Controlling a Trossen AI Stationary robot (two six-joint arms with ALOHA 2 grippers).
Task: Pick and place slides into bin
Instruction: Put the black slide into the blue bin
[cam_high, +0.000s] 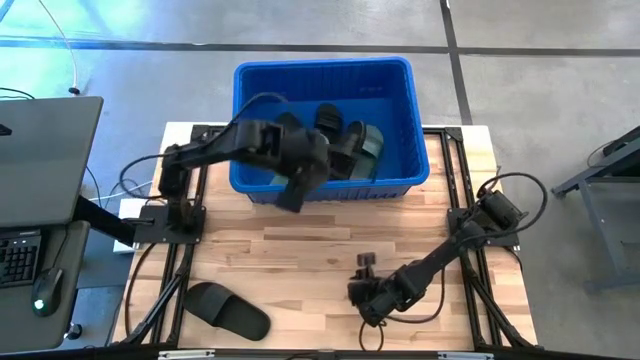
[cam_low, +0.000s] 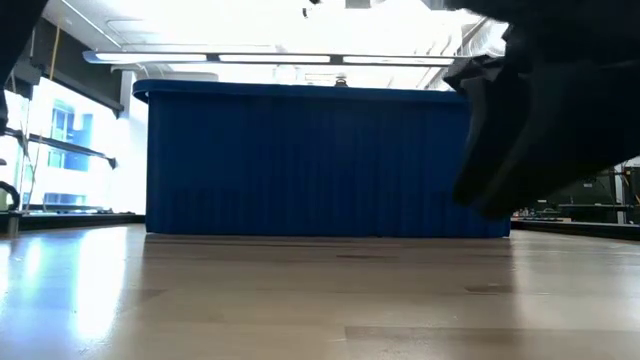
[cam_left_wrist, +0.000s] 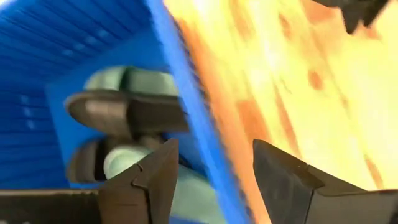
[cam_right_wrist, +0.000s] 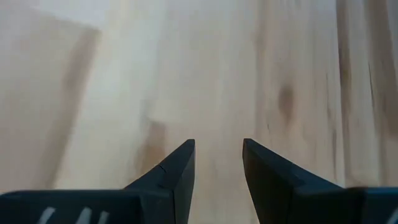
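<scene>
The blue bin (cam_high: 320, 66) (cam_low: 330, 160) stands at the table's far edge. Inside it lie black slides (cam_high: 330, 120) (cam_left_wrist: 124, 112) and sage green slides (cam_high: 370, 147) (cam_left_wrist: 143, 81), piled against each other. One black slide (cam_high: 228, 308) rests sole-down on the table at the near left. My left gripper (cam_high: 297, 195) (cam_left_wrist: 214, 149) hangs open above the bin's near wall (cam_left_wrist: 186, 93), holding nothing. My right gripper (cam_high: 370, 305) (cam_right_wrist: 219, 146) is open, low over bare wood near the table's front edge, right of the middle.
A grey desk (cam_high: 40, 150) with a keyboard and mouse stands left of the table. Black frame rails (cam_high: 185, 215) run along both table sides. Bare wood (cam_high: 330, 240) lies between the bin and the front edge.
</scene>
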